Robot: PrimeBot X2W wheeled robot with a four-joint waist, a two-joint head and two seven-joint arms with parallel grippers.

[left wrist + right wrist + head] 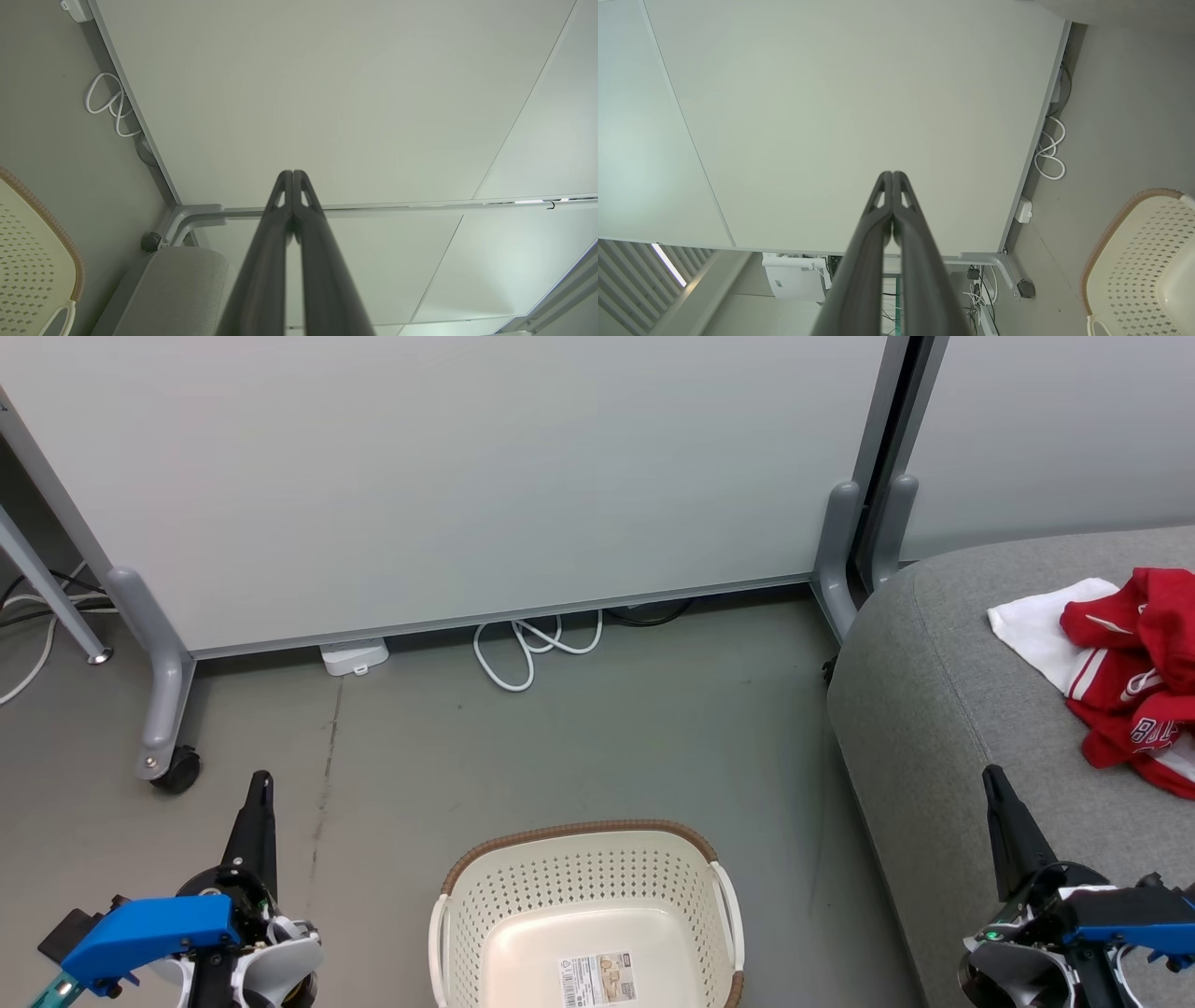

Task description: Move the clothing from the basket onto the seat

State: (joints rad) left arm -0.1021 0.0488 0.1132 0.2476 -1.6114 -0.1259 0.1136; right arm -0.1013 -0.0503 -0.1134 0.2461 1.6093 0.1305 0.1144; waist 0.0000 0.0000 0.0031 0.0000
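Right gripper (991, 775) perhaps above seat (920, 691) edge, left gripper (262, 778) over open floor (560, 756)

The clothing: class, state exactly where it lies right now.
In the head view the clothing lies at the far right, heaped on the grey seat, right of the basket.

Red-and-white clothing (1134, 658) lies heaped on the grey seat (934, 728), the cream basket (579, 875) upright near it.

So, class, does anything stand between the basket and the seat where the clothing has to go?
Nothing visible: only bare floor separates the basket from the seat. The clothing already lies on the seat.
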